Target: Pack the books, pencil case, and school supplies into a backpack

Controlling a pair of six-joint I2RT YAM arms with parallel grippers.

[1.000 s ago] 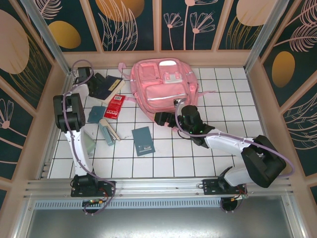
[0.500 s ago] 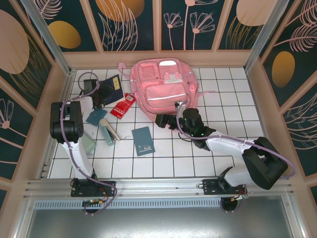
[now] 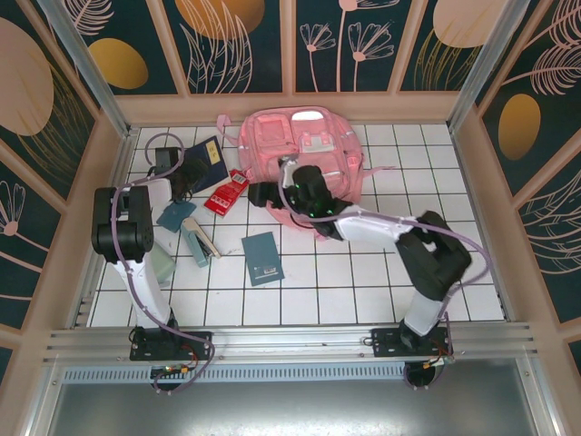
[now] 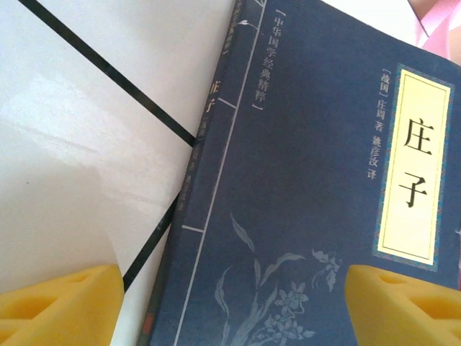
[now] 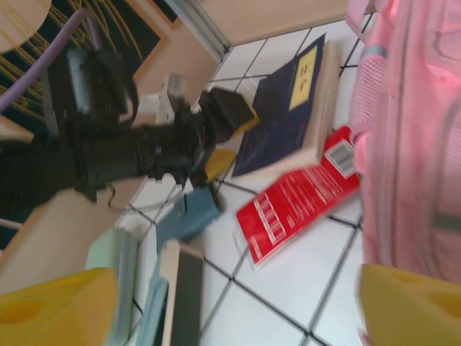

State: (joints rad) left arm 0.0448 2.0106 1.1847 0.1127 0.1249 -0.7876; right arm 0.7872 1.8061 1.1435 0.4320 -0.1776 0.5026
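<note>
Near centre on the tiled table [image 3: 363, 291] lies a teal book [image 3: 263, 257]. Left of it are a thick dark book [image 3: 198, 239] and a small teal item [image 3: 176, 213]. The right arm extends leftward over the near edge of the pink backpack [image 3: 304, 154], which lies far centre. The right gripper [image 3: 259, 193] is spread, nothing between its fingers, just beside the backpack and near the red piece [image 3: 227, 193]. The left arm extends far. The left gripper [image 4: 230, 306] is spread above the navy book [image 4: 302, 180], one pad over tile, one over the cover.
</note>
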